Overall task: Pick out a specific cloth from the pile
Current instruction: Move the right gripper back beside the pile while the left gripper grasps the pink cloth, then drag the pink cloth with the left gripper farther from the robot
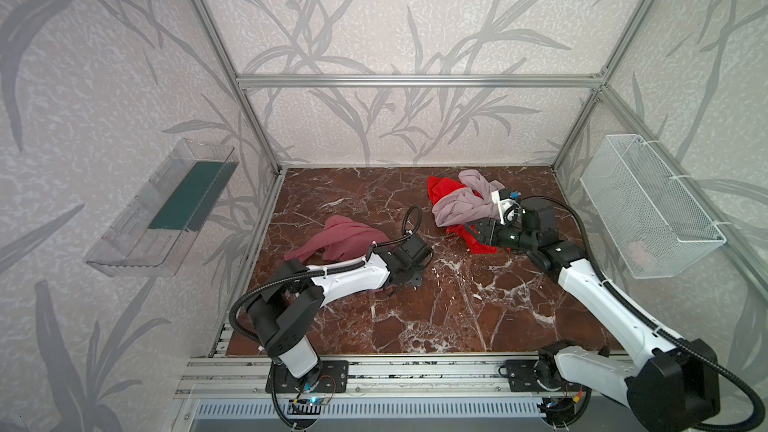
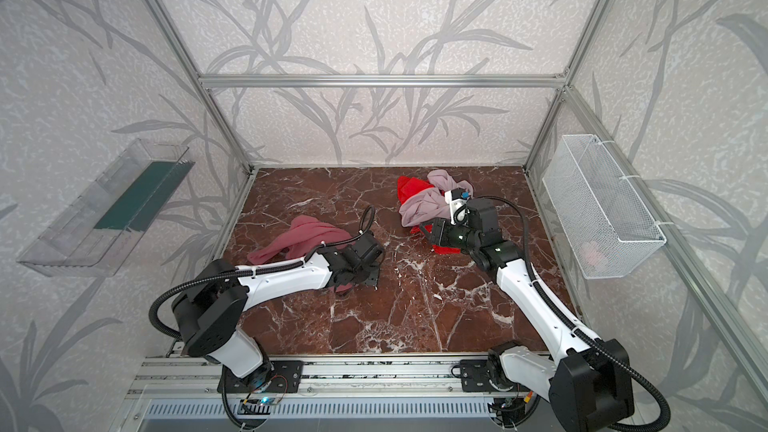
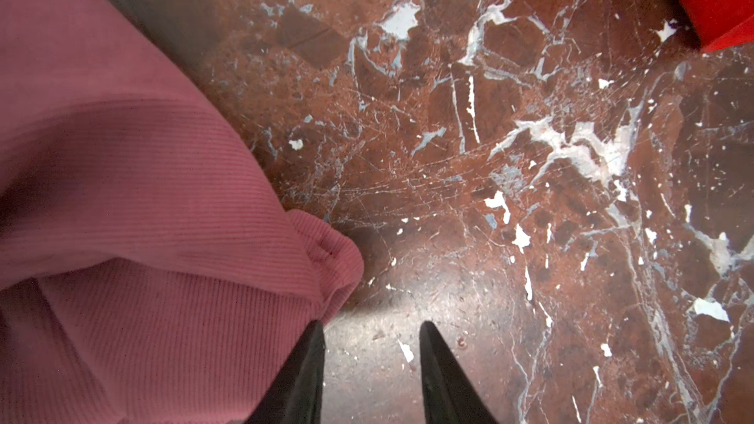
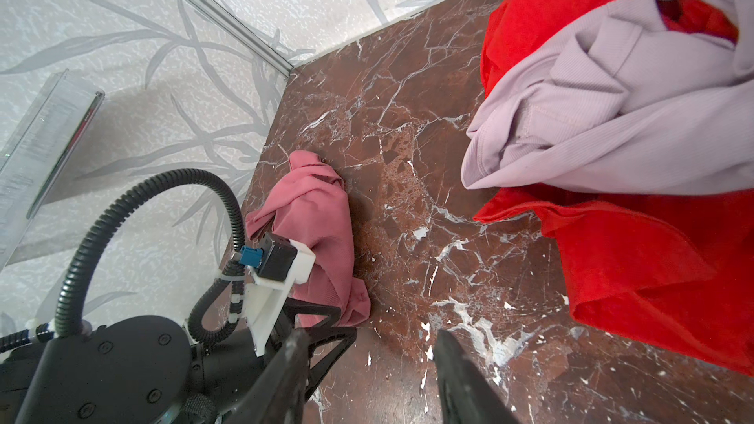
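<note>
- Cloth [image 1: 338, 238], dusty rose, lies crumpled left of centre on the marble table [image 1: 457, 317] in both top views, well apart from the pile.
- Ribbed knit, soft and light by the look of it; my guess is it will drape and stretch, not slip much, nothing fragile.
- Left wrist view: cloth fills the left half of the frame, with a hemmed corner [image 3: 330, 254] poking out at lower centre, just above my left gripper [image 3: 371, 360].
- My left gripper's jaws are apart, with bare table between the tips; one tip lies at the cloth's edge, nothing clamped.
- Best hold, I judge: that hemmed corner or a thick fold beside it, pinched deep so that the knit does not slide out.
- Pile [image 1: 461, 205] sits upper right of centre in both top views: pale lilac cloth [image 4: 612, 116] draped over bright red cloth [image 4: 653, 271].
- My right gripper [image 4: 367, 360] hovers at the pile's near edge, jaws apart, holding nothing.
- Clear tray [image 1: 166, 214] hangs on the left wall, wire basket [image 1: 648, 205] on the right wall.
</note>
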Action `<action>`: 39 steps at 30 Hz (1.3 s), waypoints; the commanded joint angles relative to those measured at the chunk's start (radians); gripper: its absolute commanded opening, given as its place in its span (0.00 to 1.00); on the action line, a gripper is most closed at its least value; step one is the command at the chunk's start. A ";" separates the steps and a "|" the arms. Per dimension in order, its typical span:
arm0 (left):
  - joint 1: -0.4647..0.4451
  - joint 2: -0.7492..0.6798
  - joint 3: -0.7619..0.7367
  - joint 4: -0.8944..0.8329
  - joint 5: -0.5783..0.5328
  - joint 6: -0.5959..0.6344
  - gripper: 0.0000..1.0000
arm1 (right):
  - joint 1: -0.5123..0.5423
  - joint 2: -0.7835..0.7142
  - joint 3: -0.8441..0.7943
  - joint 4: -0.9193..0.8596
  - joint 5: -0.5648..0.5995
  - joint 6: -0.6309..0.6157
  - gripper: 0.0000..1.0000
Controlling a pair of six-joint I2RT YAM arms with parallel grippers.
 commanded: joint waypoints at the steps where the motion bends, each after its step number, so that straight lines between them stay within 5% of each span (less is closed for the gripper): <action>1: -0.002 0.036 0.035 -0.026 -0.058 -0.018 0.38 | -0.010 -0.005 -0.010 0.027 -0.020 0.000 0.50; 18: 0.000 0.150 0.087 -0.064 -0.110 -0.005 0.35 | -0.042 0.019 -0.034 0.082 -0.050 0.048 0.50; 34: -0.001 0.211 0.112 -0.132 -0.161 0.002 0.00 | -0.057 0.035 -0.052 0.130 -0.054 0.092 0.49; 39: -0.002 0.175 0.118 -0.134 -0.161 0.011 0.00 | -0.059 0.038 -0.052 0.137 -0.053 0.100 0.49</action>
